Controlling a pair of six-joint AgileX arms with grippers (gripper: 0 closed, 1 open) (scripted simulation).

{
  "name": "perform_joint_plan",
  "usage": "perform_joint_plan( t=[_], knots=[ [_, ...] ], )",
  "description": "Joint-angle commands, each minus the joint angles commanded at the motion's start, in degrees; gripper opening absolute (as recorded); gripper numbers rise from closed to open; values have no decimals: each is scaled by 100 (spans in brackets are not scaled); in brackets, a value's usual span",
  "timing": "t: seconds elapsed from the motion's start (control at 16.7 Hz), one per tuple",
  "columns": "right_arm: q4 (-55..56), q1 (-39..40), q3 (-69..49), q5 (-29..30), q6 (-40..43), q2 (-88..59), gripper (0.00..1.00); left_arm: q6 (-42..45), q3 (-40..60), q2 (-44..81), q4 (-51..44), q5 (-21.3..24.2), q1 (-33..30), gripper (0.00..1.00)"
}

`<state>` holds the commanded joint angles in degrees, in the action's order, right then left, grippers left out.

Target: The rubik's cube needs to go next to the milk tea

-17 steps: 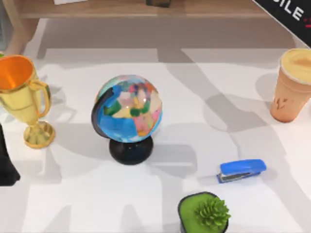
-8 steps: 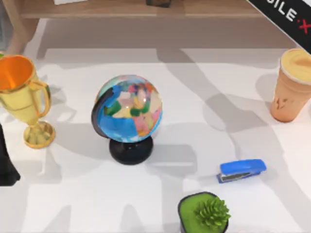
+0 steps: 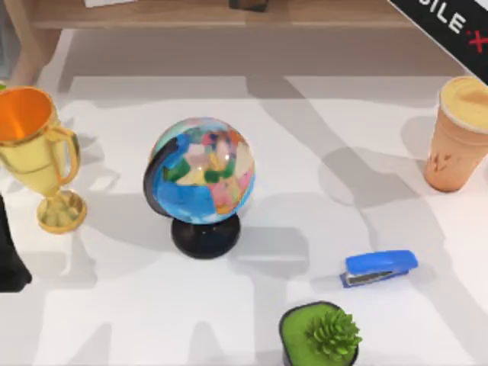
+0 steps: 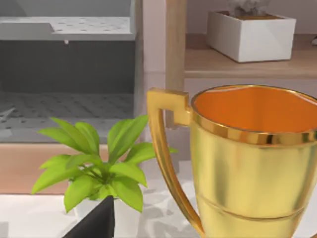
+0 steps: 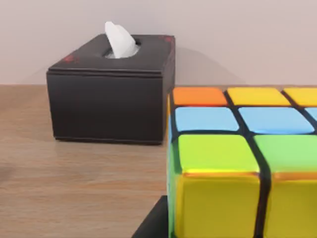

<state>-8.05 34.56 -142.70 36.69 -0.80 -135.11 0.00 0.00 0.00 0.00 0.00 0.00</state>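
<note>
Top view first: almost nothing on the desk (image 3: 320, 137) has shifted over the last second. The milk tea (image 3: 460, 136) stands where it stood, at the far right edge, with the blue stapler (image 3: 379, 268) well apart from it toward the near side, the globe (image 3: 201, 183) near the middle, the gold trophy (image 3: 34, 152) at the left and a small spiky green potted plant (image 3: 322, 334) at the near edge. The one change is at the upper right corner, where the right arm's dark lettered link (image 3: 450, 27) has slid slightly inward and then settled. A dark piece of the left arm (image 3: 9, 255) sits unmoved at the left edge.

Left wrist view: the trophy (image 4: 247, 163) looms close, with a leafy plant in a pale pot (image 4: 96, 168) beside it and a shelf carrying a white box (image 4: 250, 34) behind. Whether the left hand is released or clenched, I cannot tell.

Right wrist view: the rubik's cube (image 5: 242, 163) sits right up against the camera, above a wooden surface with a black tissue box (image 5: 114, 91) beyond. That nearness suggests the right hand is carrying it, though I cannot tell whether it is clenched on it.

My reading is that the cube is still being brought across, and the desk beside the milk tea is free for setting it down.
</note>
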Motion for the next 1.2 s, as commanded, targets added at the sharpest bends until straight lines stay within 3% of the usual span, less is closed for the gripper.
perform_joint_plan(
  t=[0.12, 0.18, 1.2],
  knots=[
    [0, 0, 0, 0, 0, 0, 2, 0, 0, 0, 0, 0, 0, 100],
    [0, 0, 0, 0, 0, 0, 0, 0, 0, 0, 0, 0, 0, 100],
    [77, 368, -570, 44, -186, -117, 0, 0, 0, 0, 0, 0, 0, 100]
  ],
)
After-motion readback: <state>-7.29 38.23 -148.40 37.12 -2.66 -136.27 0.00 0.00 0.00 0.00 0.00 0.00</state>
